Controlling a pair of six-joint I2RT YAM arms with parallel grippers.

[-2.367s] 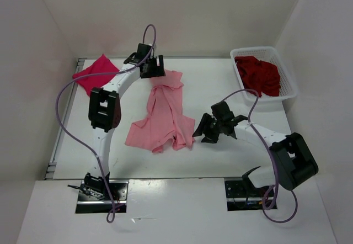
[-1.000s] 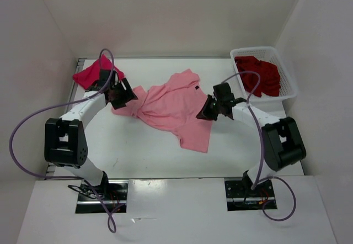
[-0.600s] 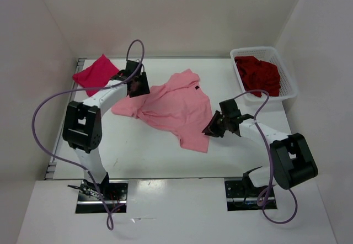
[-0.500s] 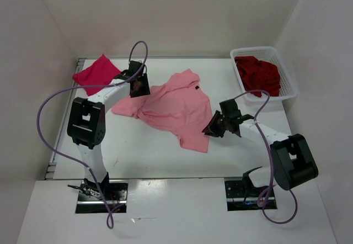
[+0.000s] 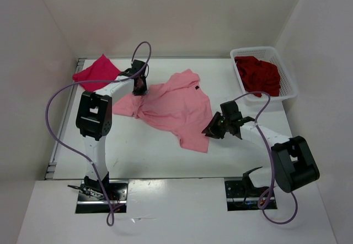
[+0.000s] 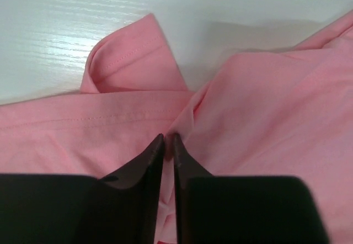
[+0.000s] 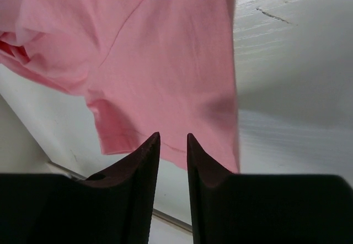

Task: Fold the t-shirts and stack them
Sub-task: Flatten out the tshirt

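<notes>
We see the left pincer [image 6: 168, 139] nipping a fold of the pink shirt [image 5: 176, 103] (the light one); the right pincer [image 7: 172, 139] has its tips apart.

Salmon shirt [image 6: 265, 106] soft matt cloth, stitched hems; table [image 6: 66, 28] glossy white, faintly grained.

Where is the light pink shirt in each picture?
Top view: the light salmon pink cloth t-shirt lies spread in the middle, between the arms.
Left wrist view: the shirt fills the bottom and right.
Right wrist view: the shirt fills the upper left.
Shared landmark: the white table under it, in all three.
</notes>
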